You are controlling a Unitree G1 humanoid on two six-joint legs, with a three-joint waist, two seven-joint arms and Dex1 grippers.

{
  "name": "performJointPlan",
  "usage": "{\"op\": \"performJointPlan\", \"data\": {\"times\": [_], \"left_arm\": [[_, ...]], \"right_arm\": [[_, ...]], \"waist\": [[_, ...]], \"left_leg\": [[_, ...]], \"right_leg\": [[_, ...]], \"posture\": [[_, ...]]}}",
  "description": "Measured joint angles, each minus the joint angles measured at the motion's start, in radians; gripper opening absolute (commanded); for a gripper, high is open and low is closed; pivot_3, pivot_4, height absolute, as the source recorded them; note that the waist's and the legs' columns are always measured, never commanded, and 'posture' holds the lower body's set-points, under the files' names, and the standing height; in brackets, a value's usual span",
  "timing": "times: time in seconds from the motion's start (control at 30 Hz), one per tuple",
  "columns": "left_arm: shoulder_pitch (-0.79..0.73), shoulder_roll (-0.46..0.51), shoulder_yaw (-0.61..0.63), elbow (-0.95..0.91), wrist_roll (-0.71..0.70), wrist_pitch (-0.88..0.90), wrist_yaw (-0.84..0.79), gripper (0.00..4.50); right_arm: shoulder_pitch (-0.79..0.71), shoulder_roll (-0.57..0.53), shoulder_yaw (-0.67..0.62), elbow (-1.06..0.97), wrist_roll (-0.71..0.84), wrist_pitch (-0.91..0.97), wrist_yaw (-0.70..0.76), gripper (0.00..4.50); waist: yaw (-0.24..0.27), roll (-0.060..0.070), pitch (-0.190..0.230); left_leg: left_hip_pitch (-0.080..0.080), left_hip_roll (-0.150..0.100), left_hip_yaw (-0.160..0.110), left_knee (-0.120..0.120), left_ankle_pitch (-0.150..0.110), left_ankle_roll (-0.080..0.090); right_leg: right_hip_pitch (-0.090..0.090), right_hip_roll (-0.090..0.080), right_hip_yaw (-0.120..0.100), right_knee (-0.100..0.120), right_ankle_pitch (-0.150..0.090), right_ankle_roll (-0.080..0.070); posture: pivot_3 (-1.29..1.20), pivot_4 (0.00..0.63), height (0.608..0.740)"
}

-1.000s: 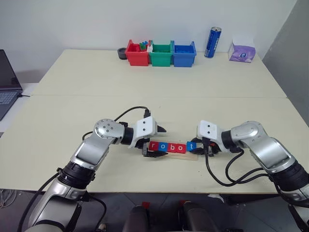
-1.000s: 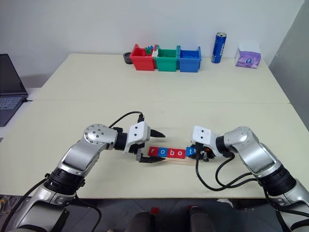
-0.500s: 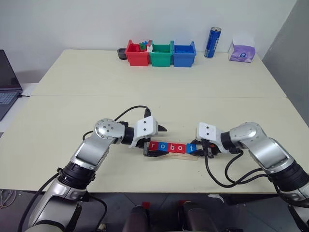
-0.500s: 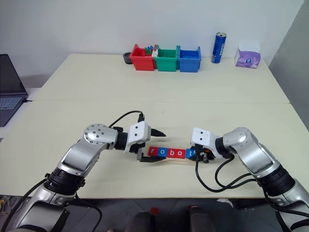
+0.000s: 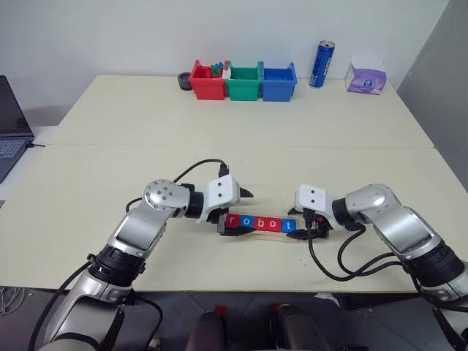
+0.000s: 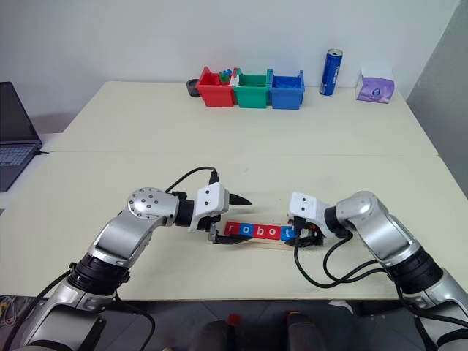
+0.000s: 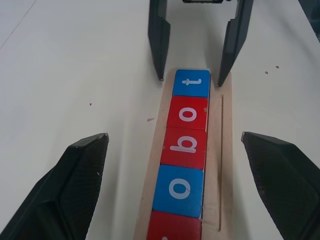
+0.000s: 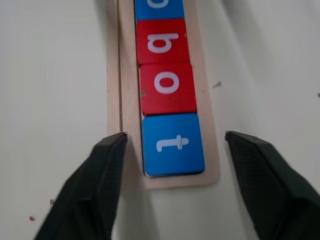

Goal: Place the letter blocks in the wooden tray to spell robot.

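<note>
Right wrist view shows my right gripper [image 8: 172, 175] released, its black fingers spread to either side of the blue "t" tile [image 8: 173, 144] at the end of the long pale wooden tray [image 8: 114, 75]. My left gripper [image 7: 175, 180] stands wide open at the tray's other end. All five red and blue letter blocks [image 5: 261, 222] sit in the tray on the cream table [image 5: 241, 117], reading "robot".
</note>
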State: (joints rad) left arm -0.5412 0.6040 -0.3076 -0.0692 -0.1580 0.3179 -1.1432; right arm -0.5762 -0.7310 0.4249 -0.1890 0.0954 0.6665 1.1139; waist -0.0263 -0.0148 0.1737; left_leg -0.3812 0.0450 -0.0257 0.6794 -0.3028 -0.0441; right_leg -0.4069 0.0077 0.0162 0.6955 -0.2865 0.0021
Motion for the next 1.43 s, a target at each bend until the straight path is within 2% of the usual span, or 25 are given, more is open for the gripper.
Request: {"op": "performJointPlan", "data": {"times": [0.03, 0.17, 0.27, 0.3, 0.37, 0.5, 0.63, 0.7, 0.83, 0.93, 1.07, 1.17, 1.27, 1.43], "left_arm": [[0.000, 0.000, 0.000, 0.000, 0.000, 0.000, 0.000, 4.50], [0.000, 0.000, 0.000, 0.000, 0.000, 0.000, 0.002, 4.50], [0.000, -0.001, 0.000, 0.000, 0.000, 0.000, 0.007, 4.50], [0.001, 0.000, 0.000, 0.000, 0.000, 0.000, 0.010, 4.50], [0.006, 0.000, 0.001, 0.000, 0.000, 0.001, 0.015, 4.50], [0.020, 0.008, 0.011, 0.000, 0.000, 0.002, 0.022, 4.50], [0.038, 0.003, 0.081, 0.012, -0.001, 0.012, 0.092, 4.50], [0.043, -0.046, 0.171, 0.076, -0.001, 0.011, 0.212, 4.50], [0.052, -0.107, 0.307, 0.205, 0.004, 0.012, 0.432, 4.50], [0.052, -0.146, 0.429, 0.291, 0.004, 0.024, 0.612, 4.50], [0.093, -0.157, 0.475, 0.311, 0.005, 0.001, 0.699, 4.50], [0.111, -0.170, 0.482, 0.341, 0.007, -0.038, 0.740, 4.50], [0.119, -0.176, 0.501, 0.350, 0.004, -0.077, 0.761, 4.50], [0.120, -0.187, 0.513, 0.349, -0.001, -0.106, 0.781, 4.50]], "right_arm": [[-0.003, 0.003, -0.001, 0.000, 0.005, 0.005, 0.000, 4.47], [-0.005, 0.003, -0.026, -0.017, 0.034, 0.048, 0.003, 4.47], [0.005, -0.023, -0.095, -0.092, 0.075, 0.087, -0.002, 4.47], [0.017, -0.038, -0.114, -0.117, 0.083, 0.093, -0.008, 4.31], [0.053, -0.052, -0.152, -0.157, 0.086, 0.107, -0.029, 3.84], [0.172, -0.065, -0.196, -0.222, 0.090, 0.111, -0.094, 2.42], [0.252, 0.000, -0.255, -0.251, 0.084, 0.135, -0.227, 0.99], [0.286, 0.119, -0.349, -0.269, 0.097, 0.190, -0.340, 0.99], [0.335, 0.225, -0.429, -0.291, 0.104, 0.200, -0.484, 0.99], [0.390, 0.382, -0.479, -0.243, 0.039, 0.032, -0.680, 0.99], [0.460, 0.532, -0.524, -0.102, -0.046, -0.307, -0.896, 0.99], [0.473, 0.589, -0.552, 0.015, -0.073, -0.489, -0.993, 0.99], [0.470, 0.599, -0.593, 0.128, -0.074, -0.619, -1.057, 0.99], [0.430, 0.597, -0.643, 0.249, -0.059, -0.734, -1.095, 0.99]], "waist": [[0.000, 0.000, 0.000], [0.000, 0.000, 0.000], [0.001, 0.000, 0.000], [0.002, 0.000, 0.000], [0.002, 0.000, 0.000], [0.001, 0.000, 0.000], [-0.003, 0.000, 0.000], [-0.003, 0.000, 0.000], [-0.002, 0.000, 0.000], [-0.002, -0.001, -0.001], [0.000, -0.001, -0.001], [0.002, -0.001, -0.001], [0.002, -0.001, -0.001], [0.000, -0.001, -0.001]], "left_leg": [[0.000, 0.000, 0.000, 0.000, 0.000, 0.000], [0.000, 0.000, 0.000, 0.000, 0.000, 0.000], [0.000, 0.000, 0.000, 0.000, 0.000, 0.000], [0.000, 0.000, 0.000, 0.000, 0.000, 0.000], [0.000, 0.000, 0.000, 0.000, 0.000, 0.000], [0.000, 0.000, 0.000, 0.000, 0.000, 0.000], [0.001, 0.000, 0.000, 0.000, 0.000, 0.000], [0.001, 0.000, 0.000, 0.000, 0.000, 0.000], [0.000, 0.000, 0.000, 0.000, 0.000, 0.000], [0.000, 0.001, 0.000, 0.000, 0.000, 0.000], [0.000, 0.000, 0.001, -0.001, 0.000, -0.001], [0.000, -0.001, 0.002, -0.001, 0.001, -0.002], [0.001, -0.001, 0.002, -0.001, 0.001, -0.002], [0.001, 0.000, 0.002, -0.001, 0.001, -0.002]], "right_leg": [[0.000, 0.000, 0.000, 0.000, 0.000, 0.000], [0.000, 0.000, 0.000, 0.000, 0.000, 0.000], [0.000, 0.000, 0.000, 0.000, 0.000, 0.000], [0.000, 0.000, 0.000, 0.000, 0.000, 0.000], [0.000, 0.000, 0.000, 0.000, 0.000, 0.000], [0.000, 0.000, 0.000, 0.000, 0.000, 0.000], [0.000, 0.000, 0.001, 0.002, 0.000, 0.000], [0.000, 0.000, 0.000, 0.003, 0.000, 0.000], [0.000, 0.000, 0.000, 0.002, 0.000, 0.000], [-0.001, -0.001, 0.000, 0.002, 0.000, 0.000], [-0.001, -0.003, 0.001, 0.001, 0.000, 0.000], [-0.001, -0.005, 0.000, 0.002, 0.000, 0.000], [-0.001, -0.005, 0.000, 0.003, 0.000, 0.000], [-0.001, -0.004, 0.001, 0.003, 0.000, 0.000]], "posture": [[0.00, 0.150, 0.740], [0.00, 0.150, 0.740], [0.00, 0.150, 0.740], [0.00, 0.150, 0.740], [0.00, 0.150, 0.740], [0.00, 0.150, 0.740], [0.00, 0.150, 0.740], [0.00, 0.150, 0.740], [0.00, 0.150, 0.740], [0.00, 0.150, 0.740], [0.00, 0.150, 0.740], [0.00, 0.150, 0.740], [0.00, 0.150, 0.740], [0.00, 0.150, 0.740]]}}
